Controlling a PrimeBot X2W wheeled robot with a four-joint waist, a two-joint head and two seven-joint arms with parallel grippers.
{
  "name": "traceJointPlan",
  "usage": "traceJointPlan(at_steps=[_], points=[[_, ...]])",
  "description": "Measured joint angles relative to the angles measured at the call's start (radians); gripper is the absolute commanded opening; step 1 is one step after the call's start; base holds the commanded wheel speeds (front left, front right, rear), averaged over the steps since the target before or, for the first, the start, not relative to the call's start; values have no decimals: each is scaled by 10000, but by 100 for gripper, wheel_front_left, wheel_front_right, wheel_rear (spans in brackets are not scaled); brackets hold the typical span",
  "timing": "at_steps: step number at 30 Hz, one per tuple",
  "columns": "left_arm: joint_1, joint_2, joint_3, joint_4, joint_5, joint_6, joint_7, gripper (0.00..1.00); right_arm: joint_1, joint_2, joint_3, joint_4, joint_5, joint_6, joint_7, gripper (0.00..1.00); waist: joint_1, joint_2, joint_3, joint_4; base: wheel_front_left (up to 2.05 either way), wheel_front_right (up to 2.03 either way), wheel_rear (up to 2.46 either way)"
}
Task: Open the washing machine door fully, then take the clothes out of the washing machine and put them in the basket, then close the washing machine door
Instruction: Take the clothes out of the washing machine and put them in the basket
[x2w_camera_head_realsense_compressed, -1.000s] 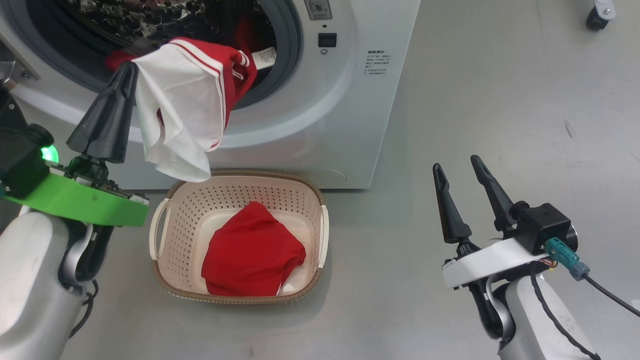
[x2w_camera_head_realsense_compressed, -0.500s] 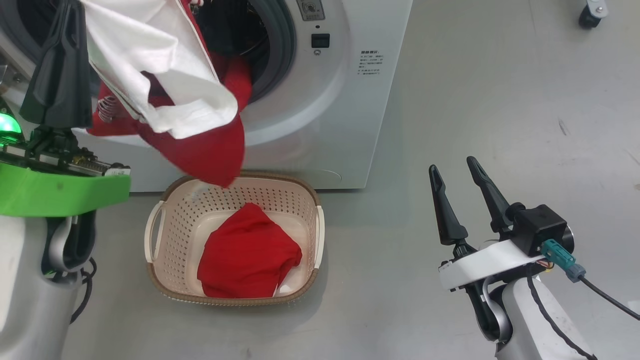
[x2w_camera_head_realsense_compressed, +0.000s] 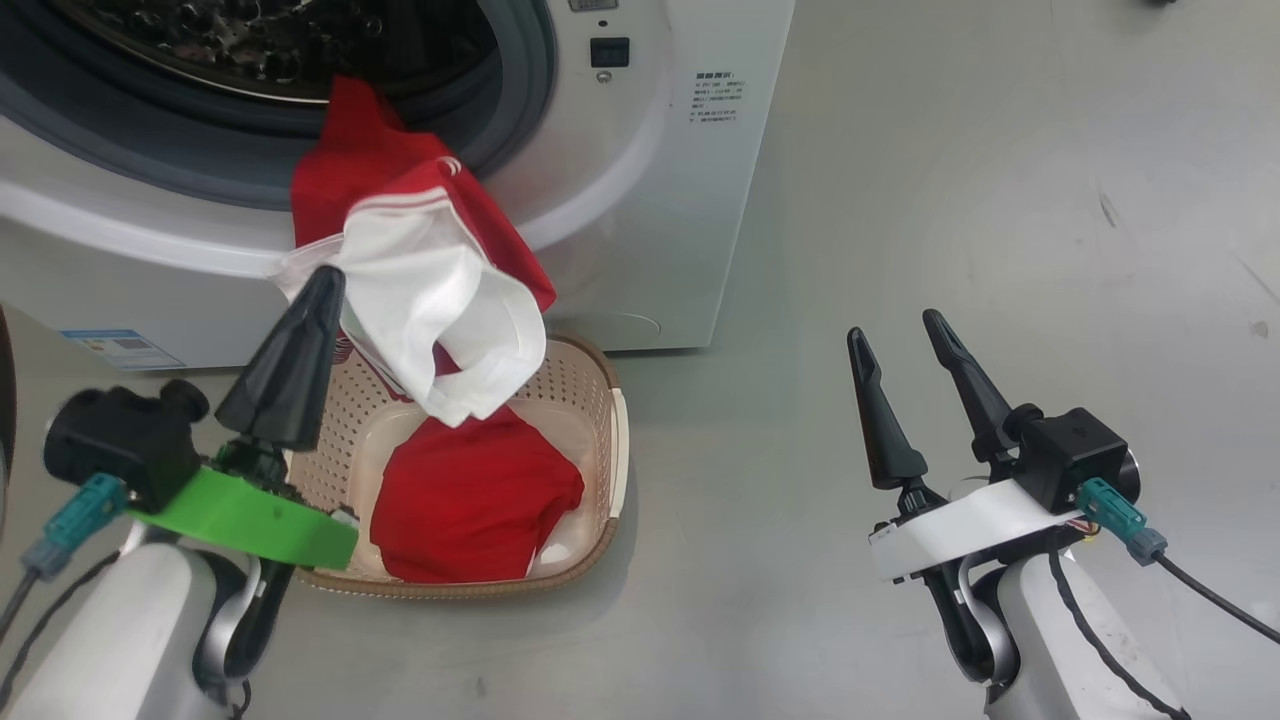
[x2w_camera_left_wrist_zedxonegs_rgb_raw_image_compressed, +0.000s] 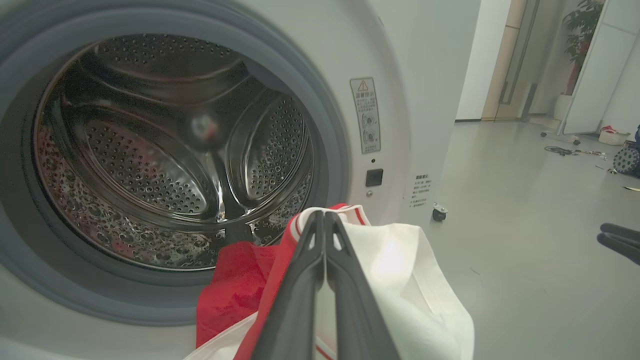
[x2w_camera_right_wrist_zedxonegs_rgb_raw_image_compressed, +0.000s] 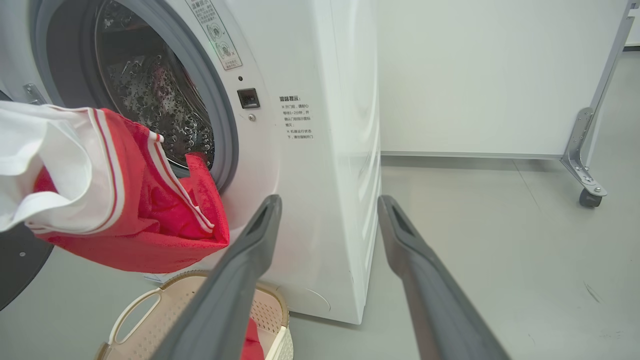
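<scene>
Smooth pale-grey floor (x2w_camera_head_realsense_compressed: 950, 200), evenly lit, with soft reflections and a few dark scuff marks (x2w_camera_head_realsense_compressed: 1108, 208). Right wrist view: a plain white wall (x2w_camera_right_wrist_zedxonegs_rgb_raw_image_compressed: 500, 75) meets the floor at a thin skirting line, and beside it an angled metal bracket (x2w_camera_right_wrist_zedxonegs_rgb_raw_image_compressed: 579, 145) rests on a black caster (x2w_camera_right_wrist_zedxonegs_rgb_raw_image_compressed: 591, 198). Left wrist view: the floor runs back to white partitions, a potted plant (x2w_camera_left_wrist_zedxonegs_rgb_raw_image_compressed: 582, 22) and loose cables (x2w_camera_left_wrist_zedxonegs_rgb_raw_image_compressed: 562, 150) on the ground.

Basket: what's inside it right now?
One crumpled red garment lies in the basket. The red-and-white garment held by the left pincer hangs over its rear part, hiding that.
</scene>
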Motion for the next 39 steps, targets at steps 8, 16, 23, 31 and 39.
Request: traceJointPlan(at_steps=[8,16,23,31,39], points=[[380,190,-619,1427,244,-36,362,0,-78,-2,134,-171,2,0,0,100,0,0,551,-363,0,0,0],[321,192,-815,2462,272,-77,629,0,-330,-2,161,-343,81,2,0,100,0,0,1134,-736,0,0,0],[-176,182,-819,3542,268,-79,849,0,-547,0,173,-535,182,0,0,100,1,0,1837,-1144,0,0,0],[-983,186,-731,4571,242,-79,1124,0,-747,2,169,-708,309,-8,0,100,1,0,2667,-1604,0,0,0],[-1658,230,-600,5597,180,-81,1373,0,-934,6,79,-894,366,-102,-2,100,0,0,3436,-2001,0,0,0]])
